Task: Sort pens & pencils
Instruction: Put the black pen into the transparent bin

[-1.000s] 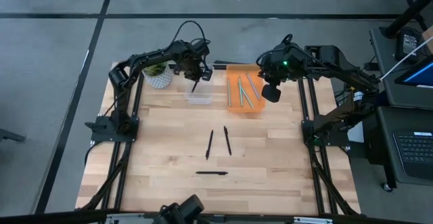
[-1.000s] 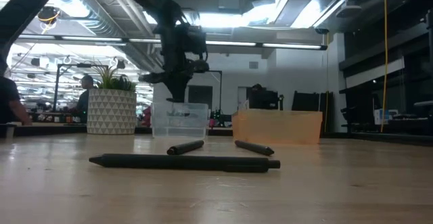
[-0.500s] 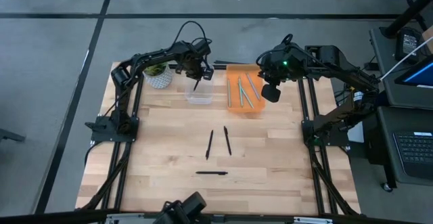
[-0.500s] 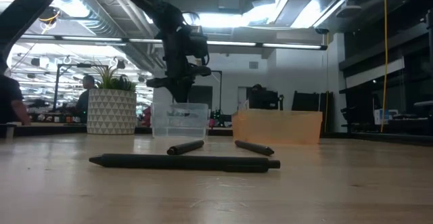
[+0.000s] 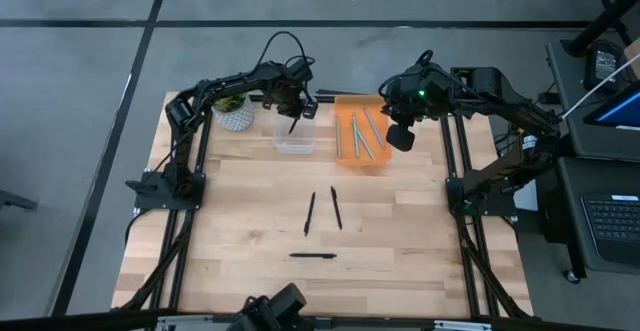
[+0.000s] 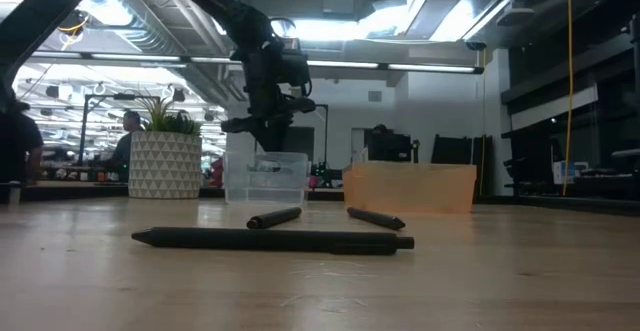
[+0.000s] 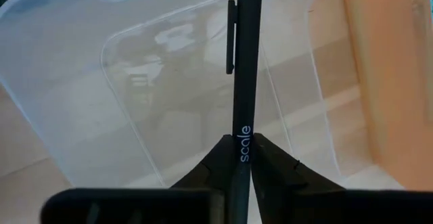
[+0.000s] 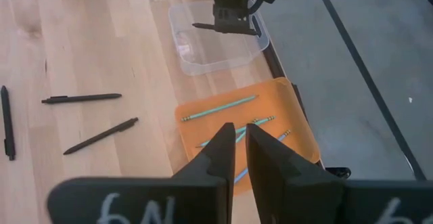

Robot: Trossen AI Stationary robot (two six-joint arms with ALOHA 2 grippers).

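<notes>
My left gripper hangs over a clear plastic container at the table's far side, shut on a black pen. Three more black pens lie flat on the wood: two side by side and one nearer the front edge. Several teal pencils lie in an orange tray to the right of the container. My right gripper hovers over that tray's right side, shut and holding nothing. My left gripper pinches the pen's barrel at its printed part between its two fingers. The fingers point steeply down, and the pen runs on along them past their tips, its clip farther out. The pen is lifted clear, above the container's floor.
A white patterned pot with a green plant stands just left of the clear container. Dark frame rails run along the table's left and right sides. Bare wood lies around the three loose pens.
</notes>
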